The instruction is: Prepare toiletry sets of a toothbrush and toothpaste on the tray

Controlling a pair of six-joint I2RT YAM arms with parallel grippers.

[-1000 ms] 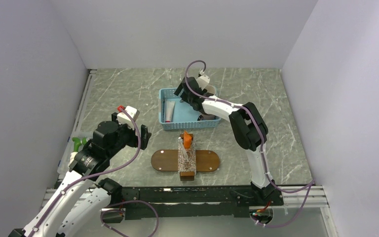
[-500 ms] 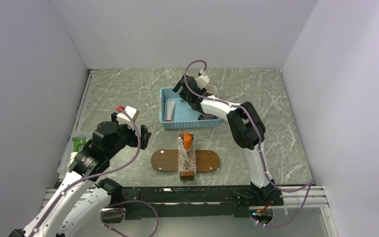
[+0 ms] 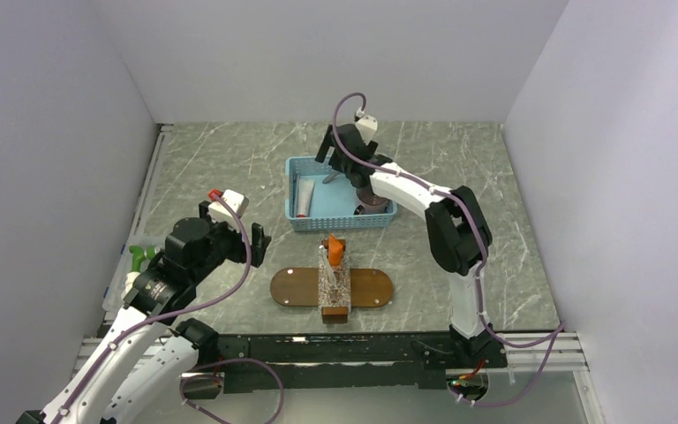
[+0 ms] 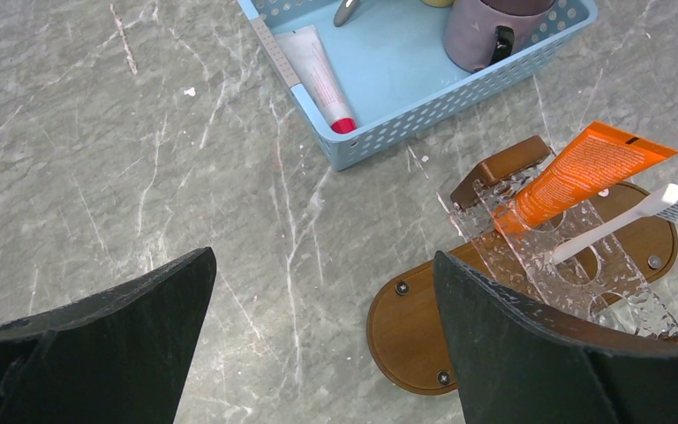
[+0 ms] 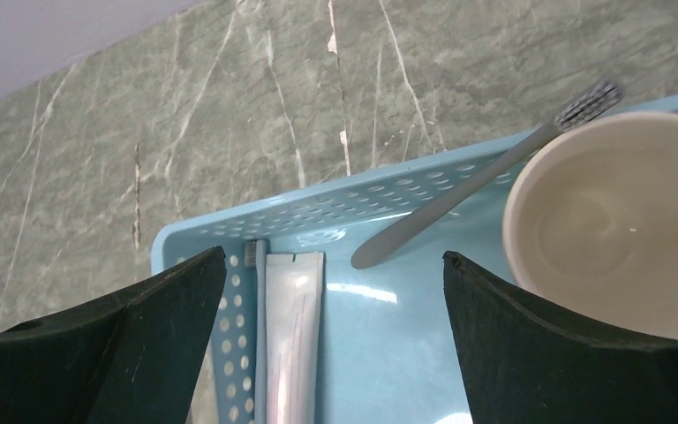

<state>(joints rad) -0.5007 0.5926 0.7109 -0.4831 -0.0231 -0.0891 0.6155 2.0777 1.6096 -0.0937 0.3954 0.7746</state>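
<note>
No writing can be read. The orange toothpaste (image 4: 583,168) carries dark small print and the white tube with a red cap (image 4: 318,75) has faint print, both too small to make out.

The left gripper (image 4: 320,265) has its jaws spread wide with nothing between them; only the marbled table (image 4: 141,177) shows in the gap. Ahead of its right finger lies the brown oval tray (image 4: 410,331), its near rounded end just beyond that fingertip. A clear holder (image 4: 512,256) stands across the tray. The toothpaste leans in it, wide end up, with a white toothbrush (image 4: 618,221) slanting beside it. Farther ahead of the jaws sits the blue basket (image 4: 424,115), its near corner apart from the tray with a strip of table between. The white tube lies inside along the basket's left wall, and a grey mug (image 4: 485,35) stands at its right.

The right gripper (image 5: 335,265) is also spread wide, gripping nothing. Between its jaws are the basket's far rim and floor. A grey toothbrush (image 5: 468,199) lies slanted there, bristles resting on the rim. A cream cup (image 5: 618,221) stands just before the right finger, and the white tube lies near the left finger. Table runs on beyond the rim to the back wall.

The right arm reaches far forward, wrist pitched down over the basket's far side. The left arm is bent and raised at the table's left, jaws aimed down towards the tray.
</note>
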